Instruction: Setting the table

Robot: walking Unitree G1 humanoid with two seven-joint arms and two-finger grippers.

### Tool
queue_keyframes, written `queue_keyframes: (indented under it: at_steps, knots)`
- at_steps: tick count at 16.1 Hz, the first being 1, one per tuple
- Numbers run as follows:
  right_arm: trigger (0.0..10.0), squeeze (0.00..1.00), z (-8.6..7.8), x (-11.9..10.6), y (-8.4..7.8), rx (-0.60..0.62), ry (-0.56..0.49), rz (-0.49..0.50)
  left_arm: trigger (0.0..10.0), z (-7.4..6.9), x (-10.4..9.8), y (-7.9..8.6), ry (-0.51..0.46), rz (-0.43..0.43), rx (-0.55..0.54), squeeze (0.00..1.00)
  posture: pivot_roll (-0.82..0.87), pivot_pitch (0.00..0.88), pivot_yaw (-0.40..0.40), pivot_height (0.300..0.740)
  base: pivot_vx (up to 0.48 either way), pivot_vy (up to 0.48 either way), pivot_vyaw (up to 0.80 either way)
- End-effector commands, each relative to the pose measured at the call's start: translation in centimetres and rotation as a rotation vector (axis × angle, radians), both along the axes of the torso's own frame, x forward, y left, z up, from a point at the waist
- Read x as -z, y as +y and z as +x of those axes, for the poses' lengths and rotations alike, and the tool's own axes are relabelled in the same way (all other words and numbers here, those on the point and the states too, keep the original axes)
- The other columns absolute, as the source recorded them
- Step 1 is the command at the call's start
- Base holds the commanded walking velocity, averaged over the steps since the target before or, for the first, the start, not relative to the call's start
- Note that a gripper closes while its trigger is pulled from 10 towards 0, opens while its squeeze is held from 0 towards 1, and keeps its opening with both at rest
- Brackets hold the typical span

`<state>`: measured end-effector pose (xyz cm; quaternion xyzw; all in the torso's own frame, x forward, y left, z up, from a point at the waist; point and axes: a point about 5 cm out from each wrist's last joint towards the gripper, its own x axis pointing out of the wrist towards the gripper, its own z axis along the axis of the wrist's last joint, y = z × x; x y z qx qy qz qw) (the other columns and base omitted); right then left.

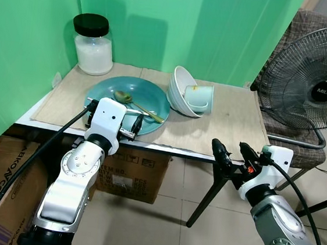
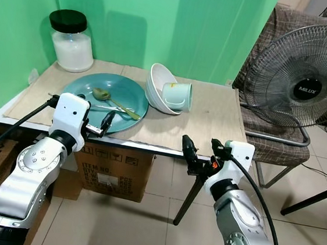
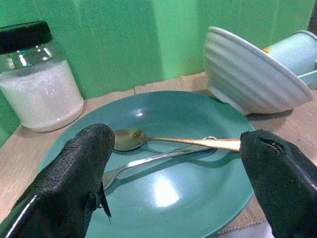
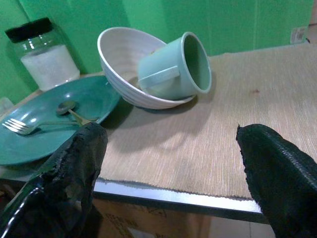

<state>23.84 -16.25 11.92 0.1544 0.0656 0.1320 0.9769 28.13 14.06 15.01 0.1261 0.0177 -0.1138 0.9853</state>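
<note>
my left gripper (image 3: 173,163) hangs just over the near rim of the teal plate (image 1: 120,89), its two black fingers (image 3: 74,168) spread wide with nothing between them. on the plate lie a gold spoon (image 3: 168,141), bowl toward the glass jar, and a silver fork (image 3: 148,161) alongside it, the two crossing near their handles. the plate sits on a beige woven mat (image 1: 234,118) covering the table (image 1: 166,149).

beside the plate, toward my right, a white ribbed bowl (image 1: 178,89) is tipped on its side, leaning on the plate's edge, with a pale green mug (image 4: 178,67) lying sideways inside it, mouth facing outward. the glass jar (image 1: 93,45), black-lidded and filled with something white, stands at the far left corner against the green backdrop (image 1: 192,20).

my right gripper (image 1: 234,154) hovers at the table's front edge, well apart from the dishes, fingers (image 4: 277,173) parted and empty.

a cardboard box (image 1: 129,174) sits under the table, and a standing fan (image 1: 311,79) is off to the right.
</note>
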Motion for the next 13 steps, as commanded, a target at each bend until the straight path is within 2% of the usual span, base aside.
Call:
queue_keyframes:
  at_steps: [1,5,7,9,13]
  knots:
    - [10.0,0.00,0.37,-0.28,-0.48,0.025,-0.019,0.000,10.0,0.23,-0.28,-0.26,-0.006,0.001,0.011,0.00,0.04,0.000,-0.072,0.740,0.000,0.000,0.00]
    - [10.0,0.00,0.65,-0.40,-0.40,0.017,-0.033,-0.030,10.0,0.32,-0.48,-0.16,-0.013,0.001,0.009,0.00,0.05,0.000,-0.077,0.740,0.065,0.000,0.00]
    - [10.0,0.00,0.91,-0.35,-0.32,0.006,-0.030,-0.060,10.0,0.39,-0.62,-0.13,-0.019,0.002,0.009,0.00,0.06,0.000,-0.077,0.740,0.292,0.000,0.80]
    - [10.0,0.00,1.25,-0.58,-0.44,0.033,-0.038,-0.009,10.0,0.47,-0.62,-0.17,-0.021,0.007,0.010,0.00,0.06,0.000,-0.076,0.740,0.296,0.000,0.40]
    - [10.0,0.00,1.34,-0.75,-0.64,0.044,-0.053,-0.007,10.0,0.54,-0.58,-0.29,-0.018,0.014,0.023,0.00,0.05,0.000,-0.073,0.740,0.335,0.000,0.00]
